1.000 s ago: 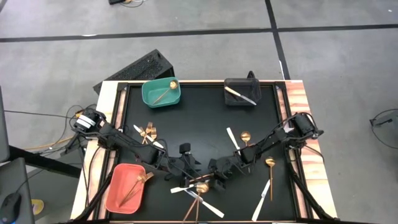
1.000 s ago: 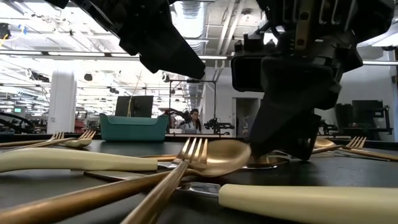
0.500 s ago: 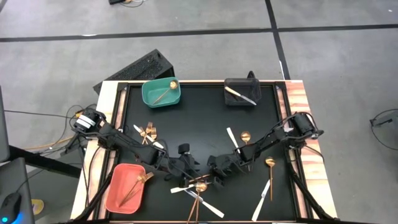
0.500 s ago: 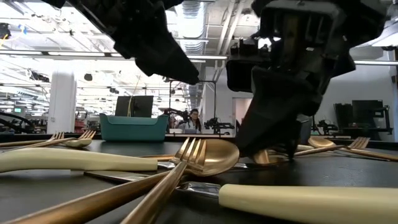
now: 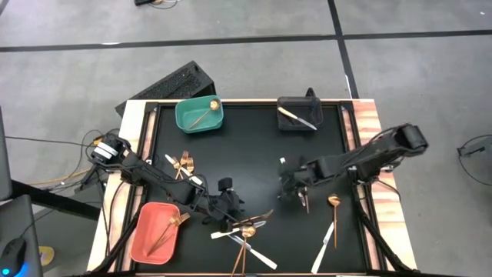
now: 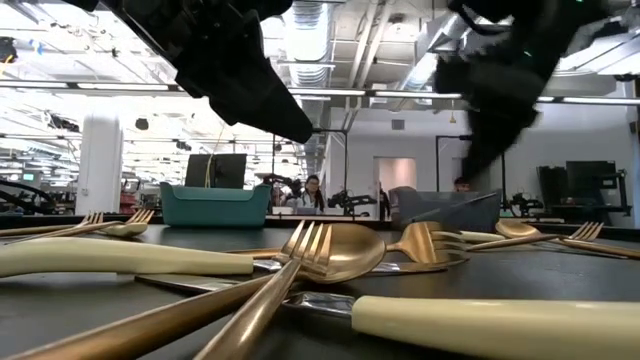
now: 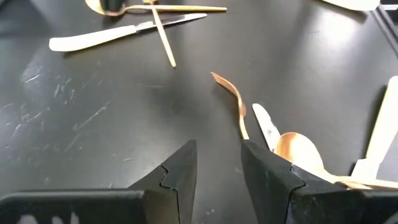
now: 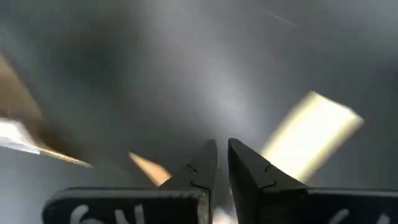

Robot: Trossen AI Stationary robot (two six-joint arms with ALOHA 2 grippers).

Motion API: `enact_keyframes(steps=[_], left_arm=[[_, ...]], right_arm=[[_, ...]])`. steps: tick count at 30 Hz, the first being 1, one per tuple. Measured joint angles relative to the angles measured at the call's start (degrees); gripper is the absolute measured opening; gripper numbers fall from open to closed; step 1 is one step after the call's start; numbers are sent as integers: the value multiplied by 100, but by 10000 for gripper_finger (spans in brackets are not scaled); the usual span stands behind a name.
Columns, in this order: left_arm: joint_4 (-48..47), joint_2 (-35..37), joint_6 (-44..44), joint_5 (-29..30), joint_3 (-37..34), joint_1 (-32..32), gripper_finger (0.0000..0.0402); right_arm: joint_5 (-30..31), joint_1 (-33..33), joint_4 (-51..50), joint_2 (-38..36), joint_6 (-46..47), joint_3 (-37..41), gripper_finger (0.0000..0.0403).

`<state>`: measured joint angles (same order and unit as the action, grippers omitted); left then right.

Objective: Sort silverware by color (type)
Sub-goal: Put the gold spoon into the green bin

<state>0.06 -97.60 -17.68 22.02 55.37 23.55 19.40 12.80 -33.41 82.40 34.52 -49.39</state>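
Note:
Gold spoons and forks and white-handled knives lie flat on the black table. A crossed pile [image 5: 246,232] sits near the front middle, with a gold spoon [image 7: 298,152] and a white knife [image 7: 124,34] in it. A gold fork [image 5: 258,218] lies at the pile's right side and also shows in the left wrist view [image 7: 233,102]. My left gripper [image 5: 233,208] hovers open just left of that fork, and its fingers [image 7: 180,174] touch nothing. My right gripper [image 5: 287,190] is raised right of the pile, shut and empty [image 8: 222,155].
A teal bin [image 5: 184,121] at the far left holds a gold spoon. A black bin [image 5: 286,121] at the far right holds a knife. A salmon bin [image 5: 142,238] at the near left holds a gold fork. Loose forks [image 5: 183,163], spoons [image 5: 334,201] and knives [image 5: 327,238] are scattered around.
My right gripper has risen from the pile and gone toward the table's right and far side. The gold fork it stood over has come out to the pile's right side and now lies flat in the open.

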Motion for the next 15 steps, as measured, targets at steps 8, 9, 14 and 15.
enact_keyframes(steps=[8, 9, 14, 15], left_arm=[[-46, 0, 49, 133, -2, -20, 114], [-46, 0, 49, 141, -2, -26, 114], [-75, 0, 46, 177, -2, -24, 114], [-68, 0, 46, 177, -2, -24, 114]], right_arm=[[95, -1036, -1432, -576, -22, 573, 93], [-9, -1188, -1341, -581, -131, 670, 107], [-273, -1896, -1002, -553, -623, 1119, 189], [-374, -2022, -903, -553, -731, 1188, 205]])
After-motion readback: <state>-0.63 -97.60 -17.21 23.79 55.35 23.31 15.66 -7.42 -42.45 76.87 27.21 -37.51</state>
